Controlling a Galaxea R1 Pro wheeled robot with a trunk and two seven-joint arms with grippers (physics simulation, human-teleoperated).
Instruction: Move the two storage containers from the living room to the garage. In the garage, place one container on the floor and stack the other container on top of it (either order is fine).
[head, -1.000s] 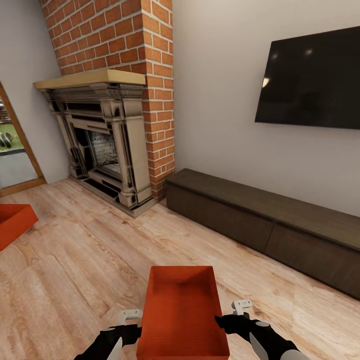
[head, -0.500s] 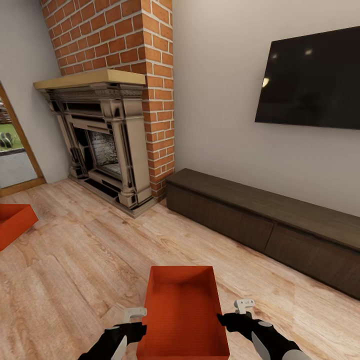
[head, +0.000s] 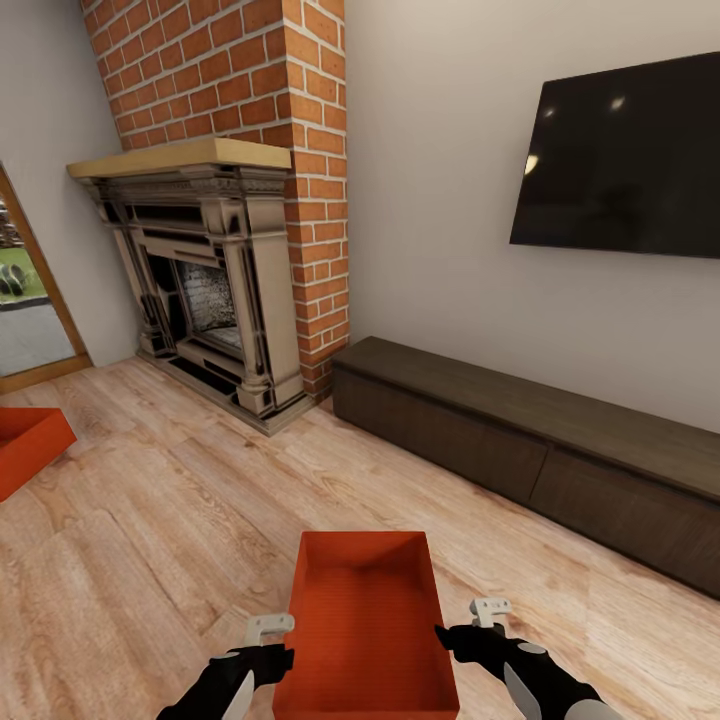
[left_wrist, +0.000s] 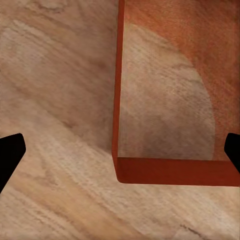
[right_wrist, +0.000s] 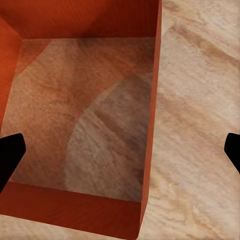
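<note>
One orange-red storage container (head: 365, 625) sits on the living room's wood-plank floor (head: 150, 530) just in front of me. My left gripper (head: 272, 652) is at its left wall, my right gripper (head: 455, 637) at its right wall. In the left wrist view the left gripper (left_wrist: 120, 152) is open, its dark fingertips (left_wrist: 10, 155) spread wide on either side of the container's wall (left_wrist: 119, 100). The right gripper (right_wrist: 121, 152) is open too and straddles the opposite wall (right_wrist: 152, 125). The other storage container (head: 25, 445) lies on the floor at the far left, cut by the picture's edge.
A brick fireplace (head: 215, 290) stands at the back left. A long dark cabinet (head: 520, 440) runs along the wall under a wall TV (head: 625, 160). A wood-framed doorway (head: 25, 310) opens at the far left. Bare plank floor lies between the two containers.
Both grippers shifted slightly a second ago, the left one moving in toward the container's left wall. Over the last half second nothing has visibly moved.
</note>
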